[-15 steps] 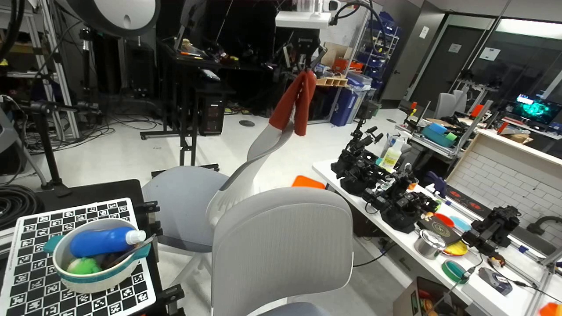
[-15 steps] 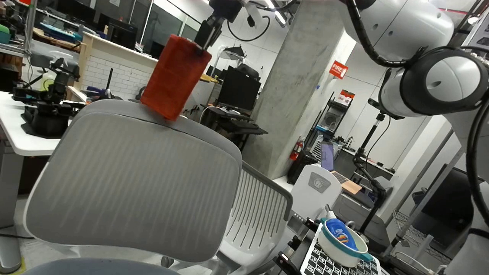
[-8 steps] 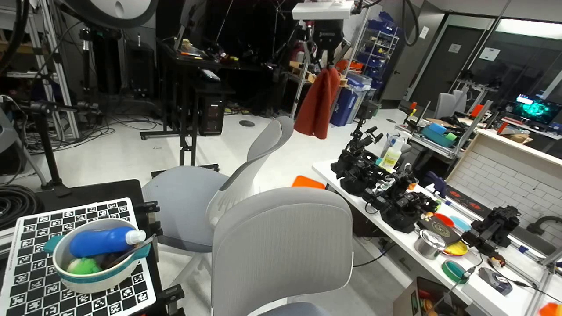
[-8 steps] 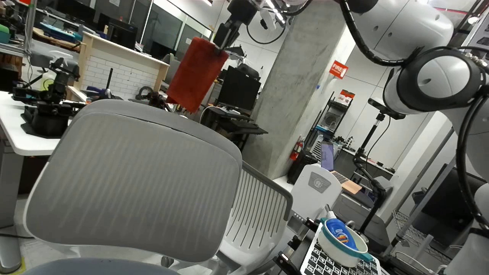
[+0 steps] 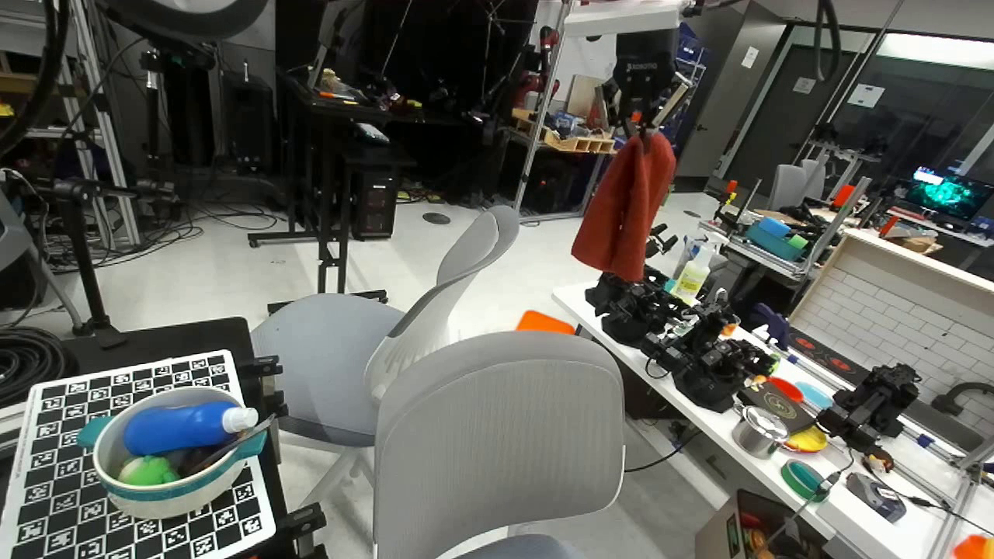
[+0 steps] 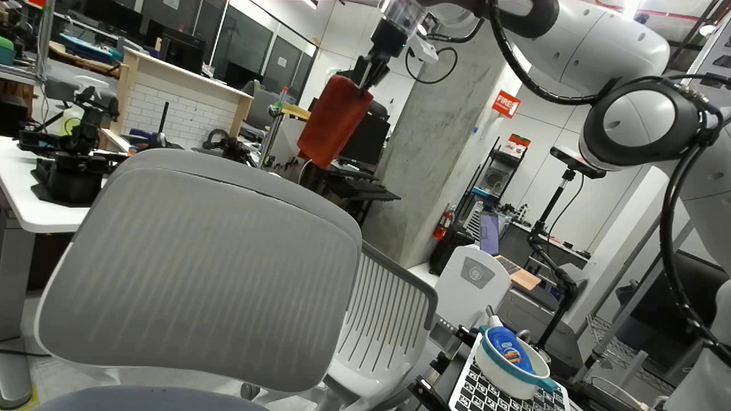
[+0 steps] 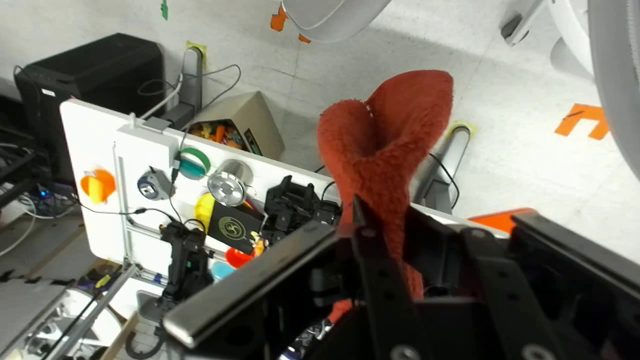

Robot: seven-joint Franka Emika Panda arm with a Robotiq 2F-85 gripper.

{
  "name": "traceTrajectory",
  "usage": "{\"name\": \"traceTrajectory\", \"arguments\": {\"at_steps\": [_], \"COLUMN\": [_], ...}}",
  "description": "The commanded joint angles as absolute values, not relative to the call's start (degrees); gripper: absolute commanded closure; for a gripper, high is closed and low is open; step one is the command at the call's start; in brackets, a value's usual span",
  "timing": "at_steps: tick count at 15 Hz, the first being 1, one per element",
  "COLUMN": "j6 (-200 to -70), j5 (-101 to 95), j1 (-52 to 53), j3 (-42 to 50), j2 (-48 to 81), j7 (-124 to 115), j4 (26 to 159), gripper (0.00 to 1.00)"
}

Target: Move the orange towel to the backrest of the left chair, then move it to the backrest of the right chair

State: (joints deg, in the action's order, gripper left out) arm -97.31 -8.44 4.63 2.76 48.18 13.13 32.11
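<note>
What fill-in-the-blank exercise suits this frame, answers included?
In an exterior view, the towel hangs pinched in the ____, clear of the front chair and the chair behind it.
The bottle in the pot has a white cap and a ____ body.
The board under the pot is patterned black and ____.
Missing: gripper; blue; white.

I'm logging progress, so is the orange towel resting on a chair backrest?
No, in an exterior view the orange towel hangs from the gripper, apart from both near chair backrests.
</note>
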Motion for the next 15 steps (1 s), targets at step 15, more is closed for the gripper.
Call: {"name": "traceTrajectory", "arguments": {"at_steps": [15], "j6": [-108.75], "j5": [-13.33], "j1": [8.18], "j3": [4.52], "j2": [29.09], "j7": [-11.44], "j4": [70.22], "gripper": [0.97]}}
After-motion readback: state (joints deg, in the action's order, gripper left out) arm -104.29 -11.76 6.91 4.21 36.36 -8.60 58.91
